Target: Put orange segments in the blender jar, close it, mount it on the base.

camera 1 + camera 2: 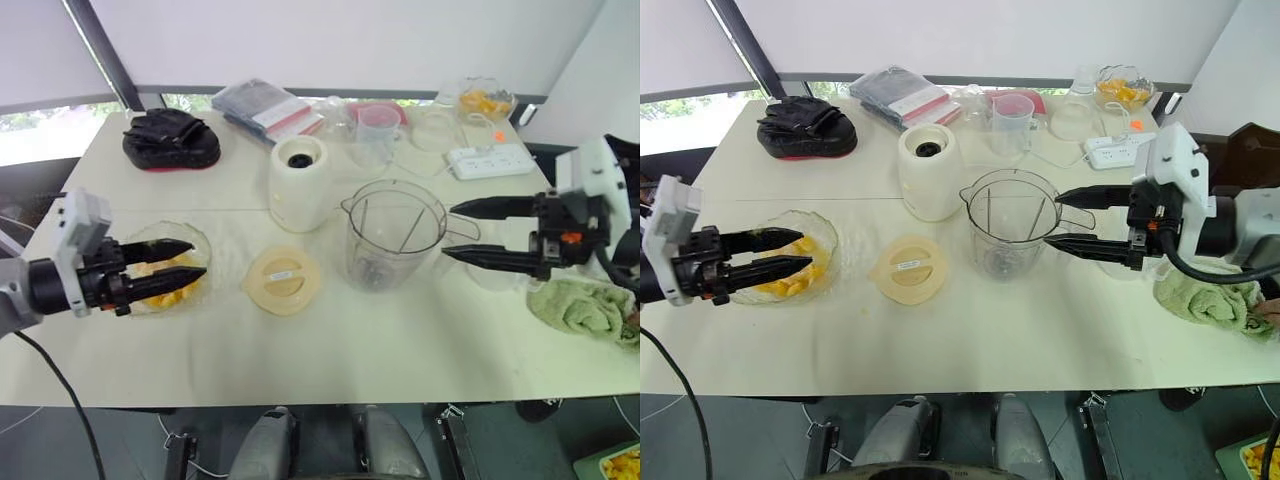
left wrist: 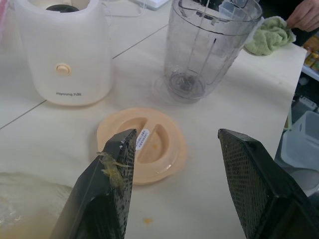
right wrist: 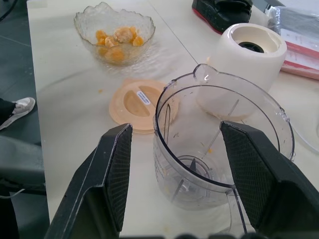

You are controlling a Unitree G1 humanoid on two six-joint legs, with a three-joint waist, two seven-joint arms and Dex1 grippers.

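The table (image 1: pixel 400 340) is bare in a wide strip along its near edge, from the left edge to the right. Most of the clutter sits along the far edge: a black bag (image 1: pixel 170 140) toward the far left corner and a power strip (image 1: pixel 492 160) toward the far right.

The blender jar (image 1: pixel 393 235) stands upright and open-topped near the table's middle, a little toward the right edge, with its blade showing at the bottom. The white blender base (image 1: pixel 299 182) stands just beside it, on the far left side and apart from it.

A glass bowl (image 3: pixel 87 22) sits near the left edge. A green towel (image 1: pixel 585 305) lies at the right edge. The round lid (image 1: pixel 282 280) lies flat between the bowl and the jar, touching neither, with open table around it.

The right gripper (image 1: pixel 449 231) is part open at the jar's right side, one finger on either side of the handle. Whether it touches the jar cannot be told. The left gripper (image 1: pixel 198 257) hangs over the bowl with its fingers apart and holds nothing. A strand of pulp (image 2: pixel 112 167) clings to one finger.

The orange segments (image 3: pixel 117 40) lie heaped in the bowl.
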